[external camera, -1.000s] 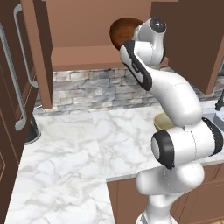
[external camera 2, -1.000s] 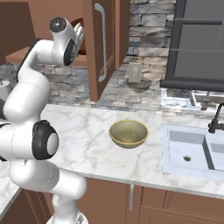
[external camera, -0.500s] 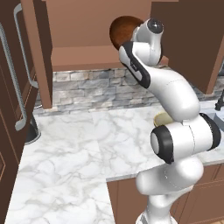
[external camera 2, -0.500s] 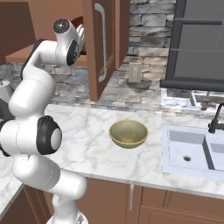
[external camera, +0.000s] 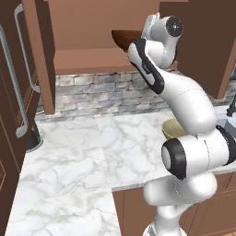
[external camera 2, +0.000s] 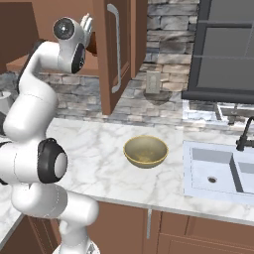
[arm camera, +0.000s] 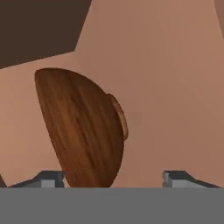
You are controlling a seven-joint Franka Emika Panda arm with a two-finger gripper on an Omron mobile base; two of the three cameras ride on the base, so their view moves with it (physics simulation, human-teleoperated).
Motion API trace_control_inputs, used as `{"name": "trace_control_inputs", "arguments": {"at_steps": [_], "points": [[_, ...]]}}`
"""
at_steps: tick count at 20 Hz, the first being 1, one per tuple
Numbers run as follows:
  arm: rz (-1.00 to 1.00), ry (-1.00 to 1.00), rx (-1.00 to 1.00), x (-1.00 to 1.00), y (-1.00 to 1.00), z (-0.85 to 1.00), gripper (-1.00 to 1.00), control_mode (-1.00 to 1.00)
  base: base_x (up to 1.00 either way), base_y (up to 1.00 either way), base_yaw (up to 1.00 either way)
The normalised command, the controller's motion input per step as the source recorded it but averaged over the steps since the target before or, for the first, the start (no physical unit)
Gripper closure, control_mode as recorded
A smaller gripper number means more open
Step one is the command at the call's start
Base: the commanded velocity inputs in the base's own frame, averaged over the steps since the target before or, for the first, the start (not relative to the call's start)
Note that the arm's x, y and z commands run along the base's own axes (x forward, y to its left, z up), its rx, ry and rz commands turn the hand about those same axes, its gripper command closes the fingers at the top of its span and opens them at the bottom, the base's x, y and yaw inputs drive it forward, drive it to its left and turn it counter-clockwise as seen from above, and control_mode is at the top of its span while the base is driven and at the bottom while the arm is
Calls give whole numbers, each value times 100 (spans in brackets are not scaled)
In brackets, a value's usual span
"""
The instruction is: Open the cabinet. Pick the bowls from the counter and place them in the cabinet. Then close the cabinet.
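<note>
Hand view is showing the end effector (arm camera: 116,178) standing open inside the cabinet (arm camera: 175,65), its fingertips (arm camera: 51,178) spread wide and gripping nothing. The dark wooden bowl (arm camera: 83,127) is lying just ahead of it, toward the one fingertip, and whether it is touching that tip I cannot tell. From the left base view, that bowl (external camera: 125,38) is sitting in the cabinet (external camera: 87,32) just beside the raised end effector (external camera: 148,26). Well below it, the pale bowl (external camera 2: 145,151) is resting on the marble surface (external camera 2: 99,163) near the sink (external camera 2: 218,171).

base views flank arm, sharing counter (external camera: 92,152)
</note>
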Motion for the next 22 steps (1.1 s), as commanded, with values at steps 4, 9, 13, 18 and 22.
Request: {"name": "trace_control_inputs", "arguments": {"at_steps": [4, 9, 13, 18, 22], "points": [[0, -48, 16, -51, 0, 69, -100, -100, 0, 0, 0], [0, -45, 15, -73, 0, 49, -100, -100, 0, 0, 0], [3, -10, 8, -100, -24, 0, -100, -100, 0, 0, 0], [0, -6, 1, -100, -17, 0, -100, -100, 0, 0, 0], [0, 3, 0, -100, -23, 0, -100, -100, 0, 0, 0]]}}
